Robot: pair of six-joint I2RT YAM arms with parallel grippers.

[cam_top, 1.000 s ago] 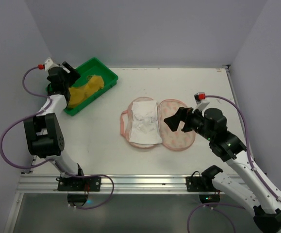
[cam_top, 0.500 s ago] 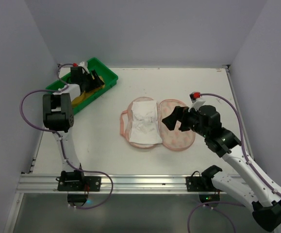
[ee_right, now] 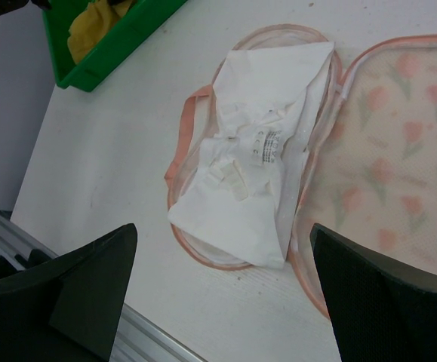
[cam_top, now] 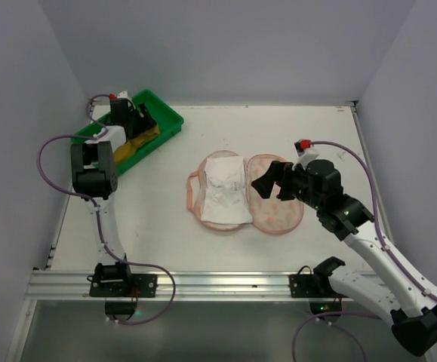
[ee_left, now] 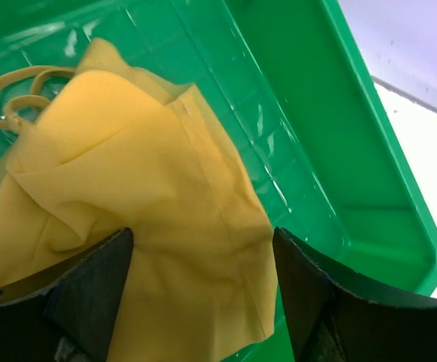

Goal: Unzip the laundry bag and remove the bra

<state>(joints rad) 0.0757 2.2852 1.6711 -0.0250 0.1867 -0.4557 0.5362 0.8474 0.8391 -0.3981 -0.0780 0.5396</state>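
The laundry bag (cam_top: 278, 215) lies unzipped and folded open flat at the table's middle, its printed lid (ee_right: 399, 173) to the right. A white bra (cam_top: 224, 192) lies folded in its left half, also in the right wrist view (ee_right: 256, 166). My right gripper (cam_top: 267, 183) is open and empty, hovering above the bag's lid. My left gripper (cam_top: 141, 123) is open over the green tray (cam_top: 167, 115), its jaws astride a yellow garment (ee_left: 127, 219) that lies in the tray (ee_left: 339, 151).
The tray sits at the table's far left corner near the left wall. A pink loop (cam_top: 191, 188) sticks out from the bag's left side. The aluminium rail (cam_top: 218, 283) runs along the near edge.
My left arm swung from the tray's left side to over the tray and turned. My right gripper stayed almost still above the bag. The bag and bra did not move.
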